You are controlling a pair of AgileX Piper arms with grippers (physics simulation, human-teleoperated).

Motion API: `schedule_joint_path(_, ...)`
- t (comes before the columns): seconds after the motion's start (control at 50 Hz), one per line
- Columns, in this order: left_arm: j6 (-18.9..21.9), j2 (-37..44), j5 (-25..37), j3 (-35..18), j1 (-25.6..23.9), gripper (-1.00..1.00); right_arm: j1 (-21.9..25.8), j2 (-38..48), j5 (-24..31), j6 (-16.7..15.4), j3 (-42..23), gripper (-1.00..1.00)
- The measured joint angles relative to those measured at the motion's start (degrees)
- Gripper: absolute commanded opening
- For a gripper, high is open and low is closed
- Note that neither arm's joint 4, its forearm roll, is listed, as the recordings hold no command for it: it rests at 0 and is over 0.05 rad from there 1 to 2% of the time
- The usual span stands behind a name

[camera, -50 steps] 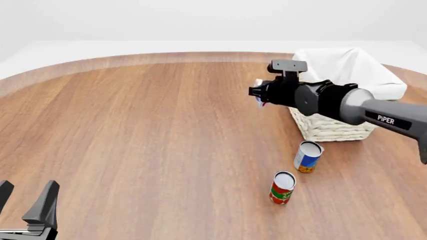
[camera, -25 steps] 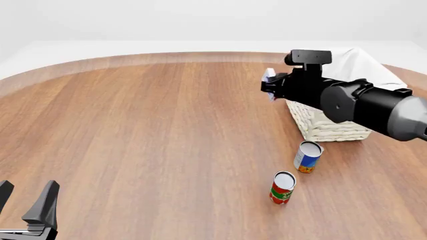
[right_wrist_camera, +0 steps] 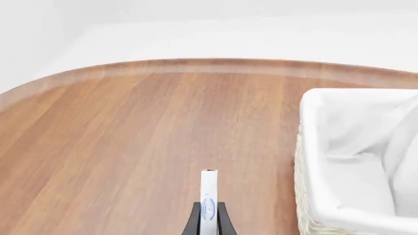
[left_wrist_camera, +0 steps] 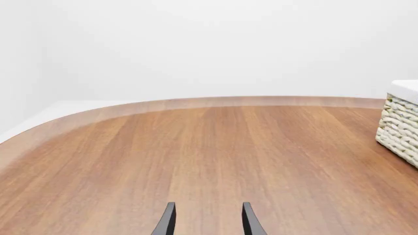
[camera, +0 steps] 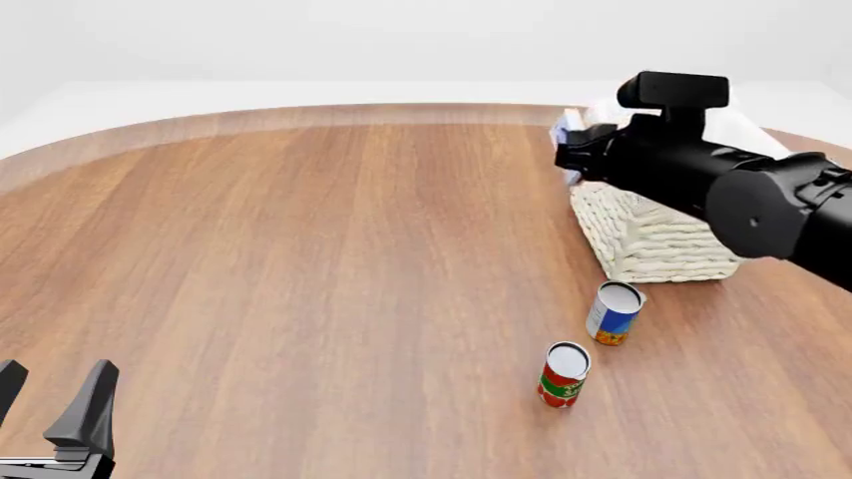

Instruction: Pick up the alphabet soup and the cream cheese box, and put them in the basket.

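Observation:
My right gripper [camera: 570,140] is shut on the cream cheese box [camera: 574,127], a thin white and blue box held on edge in the air by the basket's near-left corner. In the right wrist view the cream cheese box [right_wrist_camera: 208,201] stands between the fingers, beside the basket [right_wrist_camera: 356,161]. The woven basket [camera: 652,239] with white lining is partly hidden by the right arm. The alphabet soup [camera: 614,312], a blue and white can, stands upright in front of the basket. My left gripper [camera: 54,404] is open and holds nothing at the near left edge; its fingertips [left_wrist_camera: 166,223] show low over the table.
A red and green can [camera: 564,374] stands upright just in front of the alphabet soup. The basket's corner [left_wrist_camera: 400,122] shows at the side of the left wrist view. The wooden table's curved far edge [camera: 306,117] runs behind everything.
My right gripper has risen and moved right toward the basket, carrying the cream cheese box. The left arm and both cans have not moved.

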Motion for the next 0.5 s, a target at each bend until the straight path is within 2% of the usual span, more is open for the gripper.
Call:
schedule_joint_path(0.26,0.0,0.0,0.0,0.0,0.0,1.0,-0.9,-4.0,0.9,0.4,0.3,-1.0)
schedule_joint_path(0.5,0.0,0.0,0.0,0.0,0.0,1.0,-3.0,-5.0,2.0,0.0,-2.0,-1.0)
